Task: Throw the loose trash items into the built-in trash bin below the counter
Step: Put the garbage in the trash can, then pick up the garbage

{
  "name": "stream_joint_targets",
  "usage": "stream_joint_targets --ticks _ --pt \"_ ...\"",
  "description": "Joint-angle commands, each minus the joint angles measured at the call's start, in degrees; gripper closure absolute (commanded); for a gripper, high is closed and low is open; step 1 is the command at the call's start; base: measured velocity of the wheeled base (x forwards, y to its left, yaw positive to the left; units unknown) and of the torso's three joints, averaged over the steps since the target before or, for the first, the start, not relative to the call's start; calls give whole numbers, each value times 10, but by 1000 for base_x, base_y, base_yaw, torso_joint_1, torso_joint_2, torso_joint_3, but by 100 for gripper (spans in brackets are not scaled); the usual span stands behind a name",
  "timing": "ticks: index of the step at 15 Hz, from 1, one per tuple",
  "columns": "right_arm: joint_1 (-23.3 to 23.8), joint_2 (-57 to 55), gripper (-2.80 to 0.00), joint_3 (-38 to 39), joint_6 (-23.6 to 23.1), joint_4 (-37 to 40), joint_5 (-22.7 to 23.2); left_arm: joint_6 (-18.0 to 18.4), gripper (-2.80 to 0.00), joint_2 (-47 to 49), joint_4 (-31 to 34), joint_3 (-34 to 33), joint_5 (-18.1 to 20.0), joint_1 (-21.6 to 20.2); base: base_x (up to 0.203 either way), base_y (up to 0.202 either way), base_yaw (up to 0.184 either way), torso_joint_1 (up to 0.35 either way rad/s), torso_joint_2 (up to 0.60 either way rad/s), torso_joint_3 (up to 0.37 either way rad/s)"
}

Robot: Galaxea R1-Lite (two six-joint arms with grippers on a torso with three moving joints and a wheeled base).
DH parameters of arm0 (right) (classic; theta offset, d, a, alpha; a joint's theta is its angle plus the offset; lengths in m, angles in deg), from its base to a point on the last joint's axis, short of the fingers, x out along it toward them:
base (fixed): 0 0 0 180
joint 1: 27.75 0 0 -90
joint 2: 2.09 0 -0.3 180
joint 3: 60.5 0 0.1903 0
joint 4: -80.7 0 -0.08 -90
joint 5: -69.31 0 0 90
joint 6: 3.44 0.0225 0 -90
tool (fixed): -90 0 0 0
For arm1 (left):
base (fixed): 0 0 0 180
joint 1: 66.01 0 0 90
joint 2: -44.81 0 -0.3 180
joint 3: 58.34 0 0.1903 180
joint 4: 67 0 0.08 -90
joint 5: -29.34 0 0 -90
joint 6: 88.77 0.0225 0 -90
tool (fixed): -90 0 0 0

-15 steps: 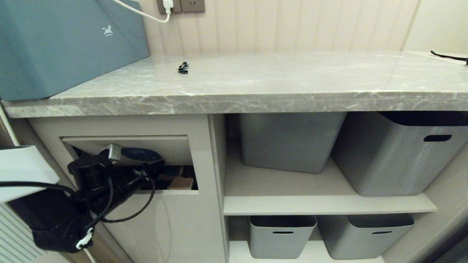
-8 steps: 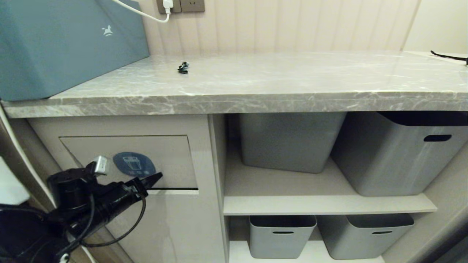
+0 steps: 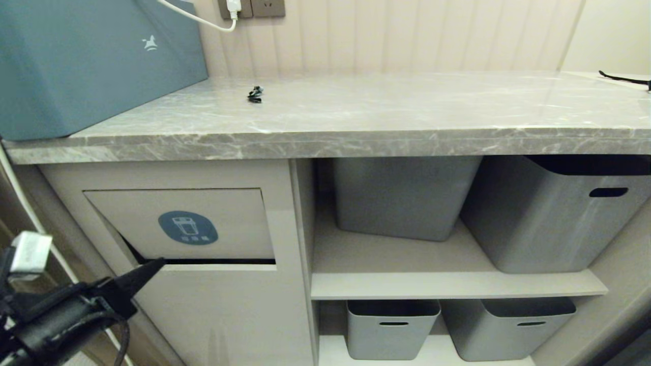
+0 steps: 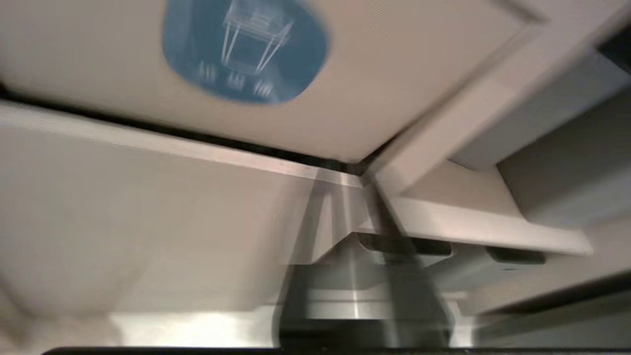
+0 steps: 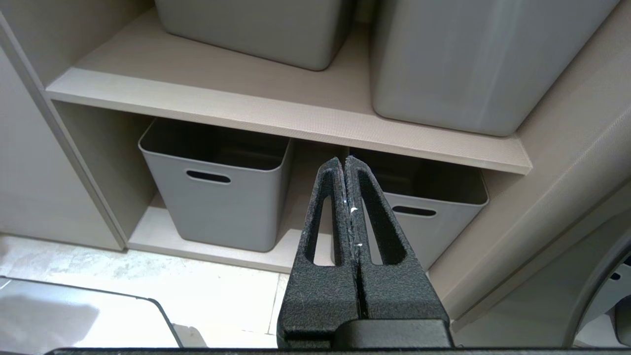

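Head view: left gripper (image 3: 147,268), fingers pressed together and empty, points at the lower left corner of the trash bin flap (image 3: 183,223), probably backing off after a drop. A second ago it reached inside the tilted-open flap; now the flap hangs nearly closed. No trash pieces show on the counter (image 3: 356,109) above the flap. Right of the flap, the right gripper (image 5: 345,165), also closed, idles before the grey tubs (image 5: 217,197).

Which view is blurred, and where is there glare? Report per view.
Left wrist view: motion-smeared, the blue sticker on the trash bin flap streaked. Head view: sharp, soft sheen on the counter, dark gap under the flap; left gripper low at the left. Right wrist view: crisp, right gripper shut, bright glare on the floor.
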Motion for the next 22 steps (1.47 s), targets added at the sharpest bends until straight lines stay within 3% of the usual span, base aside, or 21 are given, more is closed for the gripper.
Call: stream_joint_targets --ticks 1,3,6,9,12,15,19,22 --pt "0 0 0 0 -1 0 0 44 0 -168 103 11 -3 -2 0 0 0 0 0 0" --pt "0 0 0 0 -1 0 0 124 0 -265 253 37 -48 -3 0 0 0 0 0 0" --pt "0 0 0 0 -1 0 0 178 0 -400 409 19 -134 -3 0 0 0 0 0 0" --pt "0 0 0 0 1 0 0 204 0 -554 511 -24 -130 1 0 0 0 0 0 0" --pt "0 0 0 0 6 0 -1 271 0 -573 616 -47 -101 -12 0 0 0 0 0 0" --pt "0 0 0 0 5 0 0 283 0 -576 650 -44 -95 -96 0 0 0 0 0 0" --pt "0 0 0 0 0 -1 0 292 0 -579 625 -54 -74 -89 0 0 0 0 0 0" --pt "0 0 0 0 -3 0 0 292 0 -621 628 -54 -74 -41 0 0 0 0 0 0"
